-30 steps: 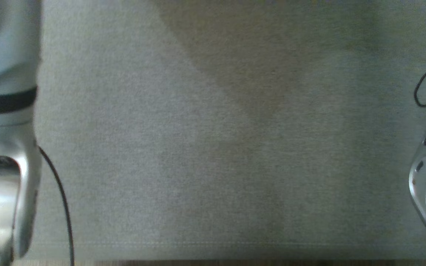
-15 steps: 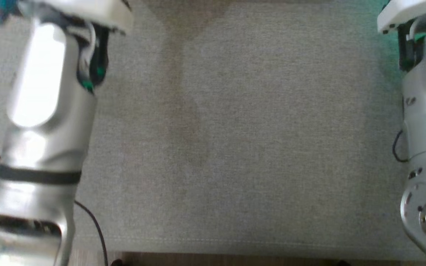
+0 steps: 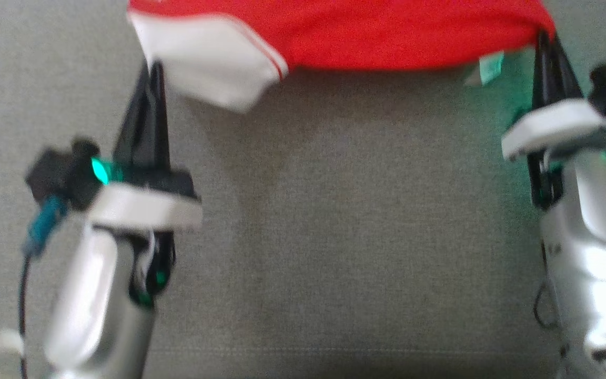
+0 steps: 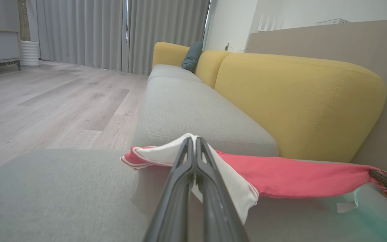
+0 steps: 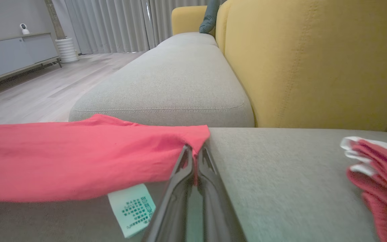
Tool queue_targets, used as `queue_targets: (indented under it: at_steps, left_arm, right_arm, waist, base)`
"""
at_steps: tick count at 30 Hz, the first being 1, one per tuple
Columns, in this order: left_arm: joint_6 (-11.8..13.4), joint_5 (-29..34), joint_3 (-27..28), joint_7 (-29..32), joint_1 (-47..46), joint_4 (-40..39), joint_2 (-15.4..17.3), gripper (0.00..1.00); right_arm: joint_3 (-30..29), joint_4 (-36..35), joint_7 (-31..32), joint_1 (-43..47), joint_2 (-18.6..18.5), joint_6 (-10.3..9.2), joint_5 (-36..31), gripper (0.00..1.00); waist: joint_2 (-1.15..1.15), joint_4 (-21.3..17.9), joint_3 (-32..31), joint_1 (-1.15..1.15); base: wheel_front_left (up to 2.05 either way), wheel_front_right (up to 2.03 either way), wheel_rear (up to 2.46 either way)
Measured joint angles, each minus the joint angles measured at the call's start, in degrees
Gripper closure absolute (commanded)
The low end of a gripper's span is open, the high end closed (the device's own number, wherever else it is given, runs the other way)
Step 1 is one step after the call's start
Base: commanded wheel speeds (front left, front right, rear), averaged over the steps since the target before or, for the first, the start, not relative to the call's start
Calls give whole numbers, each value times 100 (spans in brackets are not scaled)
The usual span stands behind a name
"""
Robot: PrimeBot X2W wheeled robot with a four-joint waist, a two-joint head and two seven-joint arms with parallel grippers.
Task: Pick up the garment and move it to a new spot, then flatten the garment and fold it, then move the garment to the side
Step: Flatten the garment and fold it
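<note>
The garment (image 3: 387, 31) is red with a white sleeve (image 3: 208, 52). It hangs stretched between my two grippers over the grey sofa seat (image 3: 334, 210). My left gripper (image 3: 151, 71) is shut on the white-sleeved end, and the left wrist view shows that gripper (image 4: 193, 139) pinching the white cloth (image 4: 166, 154). My right gripper (image 3: 543, 39) is shut on the other red corner. In the right wrist view the gripper (image 5: 193, 149) clamps the garment (image 5: 79, 158), and a pale care label (image 5: 133, 208) dangles below.
Yellow backrests (image 4: 297, 101) rise behind the grey seat cushions (image 5: 166, 87). Wooden floor (image 4: 45, 97) lies past the seat's open side. A bunch of red and white cloth (image 5: 375, 168) lies on the seat; I cannot tell whether it belongs to the same garment.
The head view is framed about the same, but my arms have moved. Earlier only my forearms and bare seat showed; now both shut grippers and the stretched red garment appear at the top.
</note>
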Motion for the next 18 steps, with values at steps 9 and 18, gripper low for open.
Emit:
queue_targets:
  at_steps: [9,18]
  left_arm:
    - [152,22,-294,2,1907,-861,23,100]
    - [452,-31,-345,76,3212,-1621,80,100]
  right_arm:
    - [16,-1544,322,2116,-92,0,584,100]
    - [-179,-3214,1100,4095,144,0,814,100]
  waist:
    - [0,80,-869,0]
    - [0,68,-1382,0]
  base:
    - [0,0,0]
    - [0,0,0]
